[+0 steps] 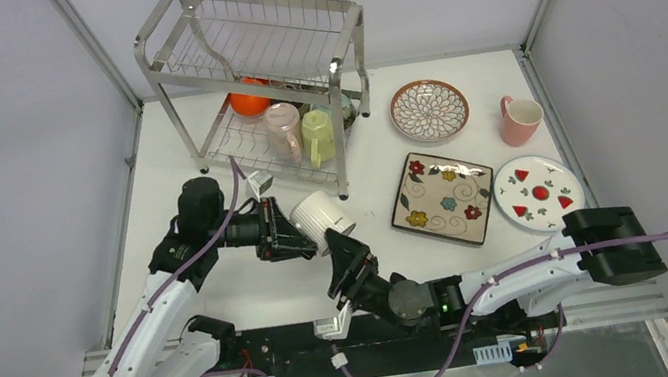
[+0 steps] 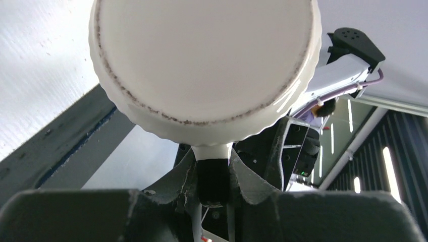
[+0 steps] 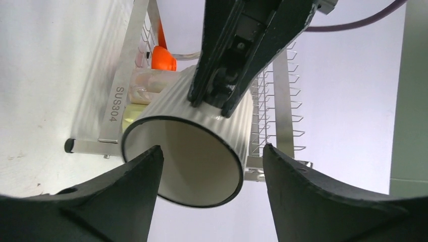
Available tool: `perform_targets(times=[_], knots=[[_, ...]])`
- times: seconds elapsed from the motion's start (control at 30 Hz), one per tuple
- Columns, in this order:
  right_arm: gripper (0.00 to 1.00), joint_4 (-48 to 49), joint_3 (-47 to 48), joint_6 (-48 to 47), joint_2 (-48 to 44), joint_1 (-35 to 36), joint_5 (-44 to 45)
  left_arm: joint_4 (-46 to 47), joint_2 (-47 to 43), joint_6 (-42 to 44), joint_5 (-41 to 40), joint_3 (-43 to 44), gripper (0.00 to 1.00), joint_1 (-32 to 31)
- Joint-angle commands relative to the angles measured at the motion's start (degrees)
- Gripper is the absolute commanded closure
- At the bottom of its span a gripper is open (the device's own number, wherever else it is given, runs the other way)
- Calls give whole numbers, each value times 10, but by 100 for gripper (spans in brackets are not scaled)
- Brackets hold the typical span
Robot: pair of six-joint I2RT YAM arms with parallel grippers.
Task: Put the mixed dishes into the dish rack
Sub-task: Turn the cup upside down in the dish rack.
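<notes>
Arm shells: white, black joints, on left arm [image 1: 154,323] and right arm [image 1: 517,283].
Cables [image 1: 652,238]: purple, clipped along each arm (white ties).
Claws: matte black; left claw [image 1: 310,238], right claw [image 1: 348,249], thick wedge-shaped fingers [image 3: 126,201].
Elbow housings [image 1: 612,246]: boxy black, rounded corners.

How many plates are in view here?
3, all on the table right of the dish rack: brown-rimmed petal plate, square floral plate, white red-marked plate. The rack may hide more.

Top camera overhead, looking down; wrist cameras close, both share white mug [image 3: 186,161].
</notes>
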Motion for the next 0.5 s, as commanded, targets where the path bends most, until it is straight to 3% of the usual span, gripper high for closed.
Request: perform_targets(times=[0.0,0.27,0.47], knots=[[24,19,-14,52,-34,4,12,48,-29,14,-40,48,100,-4],[3,13,-32,102,-68,17,38,22,-36,81,-141,52,100,-3],[0,-24,-26,195,-88,28,54,-27,-103,197,-372,48,100,-4]])
